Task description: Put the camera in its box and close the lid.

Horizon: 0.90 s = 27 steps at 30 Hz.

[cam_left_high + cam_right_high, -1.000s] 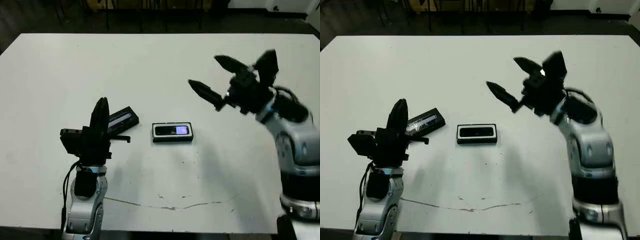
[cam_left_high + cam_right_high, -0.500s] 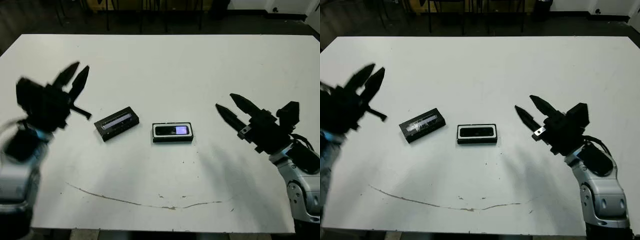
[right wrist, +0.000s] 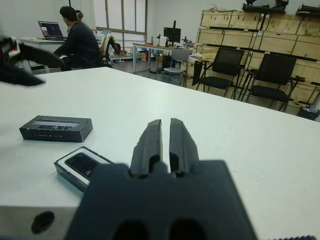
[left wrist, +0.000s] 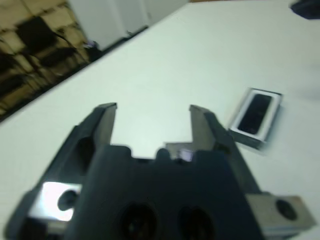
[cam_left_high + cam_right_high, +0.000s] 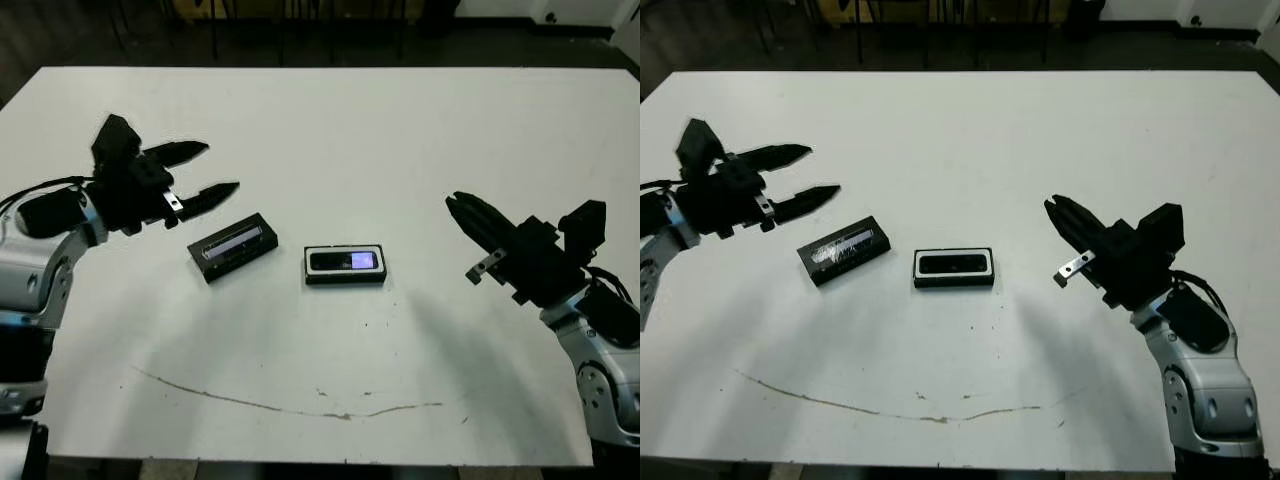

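Two steps remain: the flat black grey-striped lid [image 5: 233,247], left of centre, should be squarely straddled by the spread left gripper [image 5: 205,172]; the right gripper [image 5: 470,213] is pressed together.

Left hand [image 5: 214,170]: yours, fingers spread, above the lid [image 5: 232,246].
Camera [image 5: 345,262]: inside the box [image 5: 345,278], mid-counter [image 5: 400,140].
Right hand [image 5: 462,211]: fingers together.

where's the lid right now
The lid lies flat on the white table, just left of the box and below the left tool.
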Motion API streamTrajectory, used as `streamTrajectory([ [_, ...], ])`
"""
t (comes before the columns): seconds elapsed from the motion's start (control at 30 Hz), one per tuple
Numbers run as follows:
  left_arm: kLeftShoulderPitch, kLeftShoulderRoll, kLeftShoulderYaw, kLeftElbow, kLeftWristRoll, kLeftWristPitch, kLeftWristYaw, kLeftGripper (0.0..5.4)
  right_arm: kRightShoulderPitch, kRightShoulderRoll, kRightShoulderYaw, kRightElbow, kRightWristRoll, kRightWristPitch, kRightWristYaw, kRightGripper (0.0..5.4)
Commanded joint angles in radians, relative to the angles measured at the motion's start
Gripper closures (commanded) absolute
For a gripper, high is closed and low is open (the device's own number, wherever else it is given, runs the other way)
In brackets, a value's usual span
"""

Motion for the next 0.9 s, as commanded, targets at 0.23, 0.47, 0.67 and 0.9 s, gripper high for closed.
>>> streamTrajectory([
  [0.23,0.021,-0.012,-0.031,0.110,0.044,-0.073,-0.072,0.01,0.002,-0.017,0.008,0.009,0.003,0.028,-0.015,5.40],
  [0.47,0.046,0.013,-0.057,0.083,0.123,-0.086,-0.047,0.01,0.001,-0.016,0.010,0.020,0.004,0.024,-0.014,5.40],
  [0.67,0.059,0.007,-0.069,0.092,0.176,-0.102,-0.018,0.01,0.006,-0.021,0.014,0.011,-0.002,0.030,-0.020,5.40],
  [0.9,0.072,-0.007,-0.074,0.124,0.167,-0.100,-0.027,0.01,0.007,-0.021,0.009,0.010,0.006,0.034,-0.032,5.40],
])
